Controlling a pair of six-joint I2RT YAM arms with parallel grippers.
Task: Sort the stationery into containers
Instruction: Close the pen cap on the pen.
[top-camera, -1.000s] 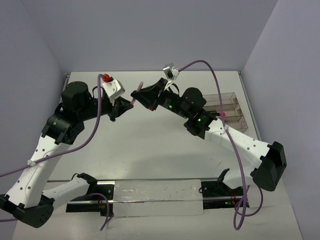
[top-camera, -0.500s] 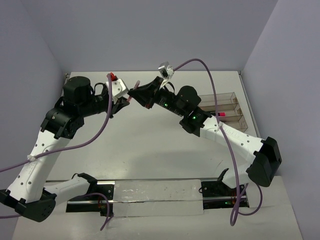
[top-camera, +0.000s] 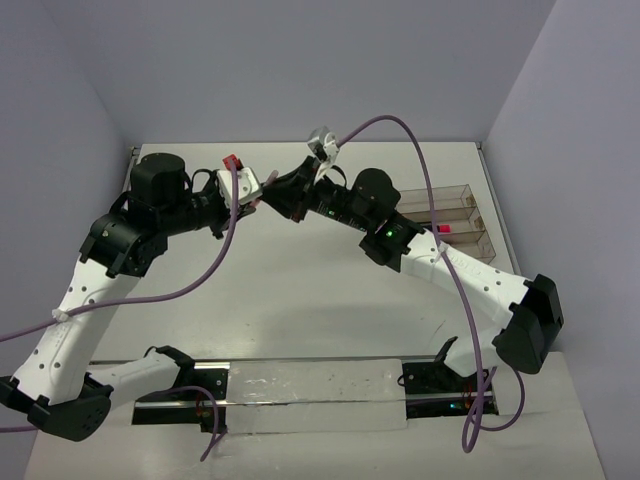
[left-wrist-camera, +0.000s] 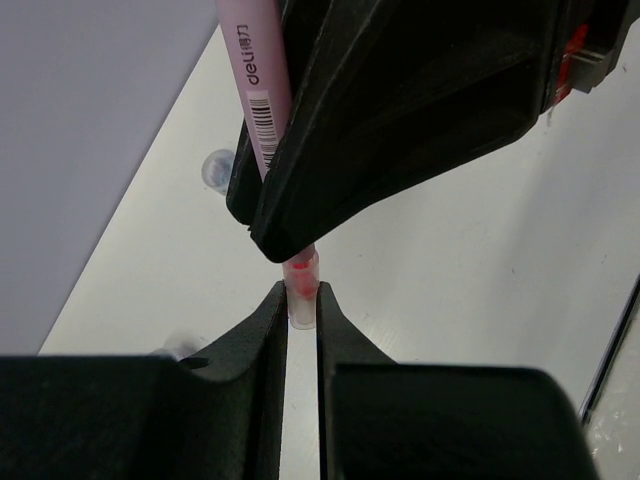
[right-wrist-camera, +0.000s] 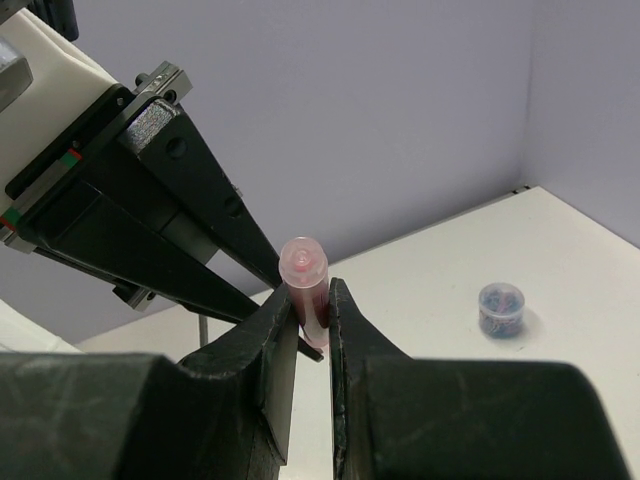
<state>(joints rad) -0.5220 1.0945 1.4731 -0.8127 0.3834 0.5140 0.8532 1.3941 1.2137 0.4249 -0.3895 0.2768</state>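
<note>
Gripping one slim pale pink pen above the bench, my left pincer pinches its tip and my right pincer clamps its barrel. The clear smoky plastic tray holds a magenta marker.

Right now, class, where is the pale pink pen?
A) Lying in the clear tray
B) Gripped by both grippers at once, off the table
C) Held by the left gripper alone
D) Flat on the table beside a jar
B: the left gripper pinches one end of the pale pink pen, and the right gripper is clamped on it too, in mid-air.
</note>
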